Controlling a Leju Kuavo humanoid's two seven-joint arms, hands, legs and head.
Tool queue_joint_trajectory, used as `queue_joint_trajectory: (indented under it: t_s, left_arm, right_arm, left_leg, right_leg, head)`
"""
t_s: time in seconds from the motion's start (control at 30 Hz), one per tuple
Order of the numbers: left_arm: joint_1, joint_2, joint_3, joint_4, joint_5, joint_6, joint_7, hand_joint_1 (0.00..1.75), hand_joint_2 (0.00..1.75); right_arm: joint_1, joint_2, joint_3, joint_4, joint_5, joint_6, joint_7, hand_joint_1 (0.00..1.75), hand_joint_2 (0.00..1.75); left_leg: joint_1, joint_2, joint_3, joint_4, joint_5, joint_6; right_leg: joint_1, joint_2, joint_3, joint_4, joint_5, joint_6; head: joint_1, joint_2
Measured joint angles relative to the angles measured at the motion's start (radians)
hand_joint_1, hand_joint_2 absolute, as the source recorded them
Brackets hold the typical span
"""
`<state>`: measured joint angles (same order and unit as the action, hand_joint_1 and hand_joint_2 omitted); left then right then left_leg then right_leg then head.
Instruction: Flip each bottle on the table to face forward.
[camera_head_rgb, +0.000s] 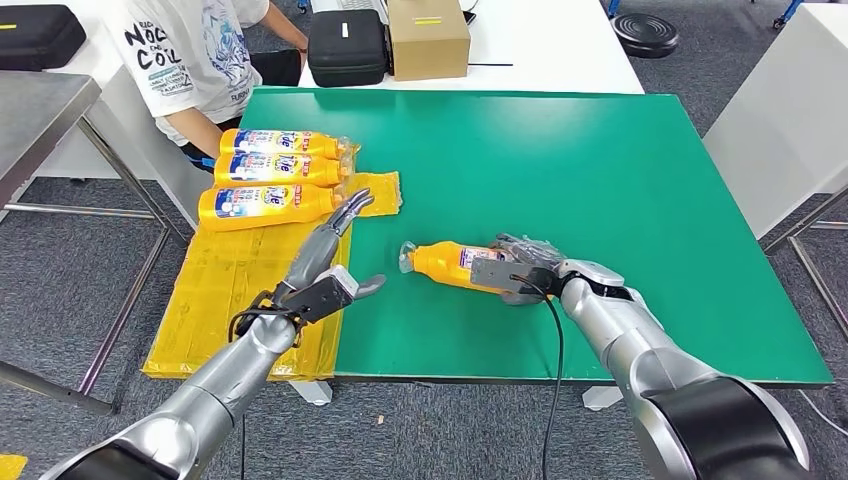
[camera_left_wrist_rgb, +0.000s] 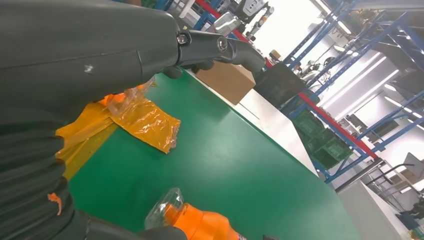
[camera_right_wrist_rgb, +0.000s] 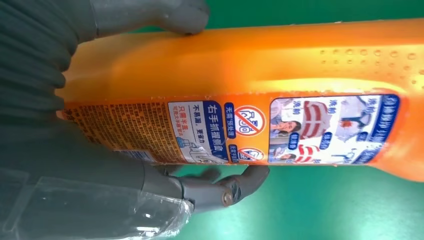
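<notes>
bottles: 4 (camera_head_rgb: 452, 266) | yellow sheets: perhaps 2 (camera_head_rgb: 225, 290) | cardboard box: 1 (camera_head_rgb: 428, 38) | black cases: 2 (camera_head_rgb: 346, 47)

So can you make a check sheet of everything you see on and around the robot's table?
Surface: green table, partly bare.
Job's things: one orange bottle lying down, held by the right hand; three bottles lying side by side at the left edge.
Clutter: yellow plastic wrap.
Hands: left hand holds nothing, fingers stretched out.
Cables: black cable along the right arm.
Surroundings: seated person, black case, cardboard box.
</notes>
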<state>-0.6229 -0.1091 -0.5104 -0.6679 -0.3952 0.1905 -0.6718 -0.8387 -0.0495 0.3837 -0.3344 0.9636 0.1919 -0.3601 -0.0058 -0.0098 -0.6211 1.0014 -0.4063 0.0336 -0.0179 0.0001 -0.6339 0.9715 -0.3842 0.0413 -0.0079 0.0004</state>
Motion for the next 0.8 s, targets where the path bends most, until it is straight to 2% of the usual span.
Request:
queue_joint_trajectory:
  t_s: [0.7,0.8]
  left_arm:
    - [-0.004,-0.001,0.000,-0.001,0.020,0.018,0.006,0.00,1.75]
    - [0.002,-0.001,0.007,-0.004,0.040,0.027,0.024,0.00,1.75]
  right_arm:
    - [0.019,-0.004,0.015,0.000,-0.045,-0.101,-0.038,1.75,1.75]
    - [0.036,-0.001,0.002,-0.010,-0.095,-0.174,-0.077,1.75,1.75]
  left_leg:
    - [0.000,0.000,0.000,0.000,0.000,0.000]
    - [0.000,0.000,-0.001,0.000,0.000,0.000]
  right_leg:
    - [0.000,0.000,0.000,0.000,0.000,0.000]
    - [0.000,0.000,0.000,0.000,0.000,0.000]
  head:
    - [0.000,0.000]
    - [0.000,0.000]
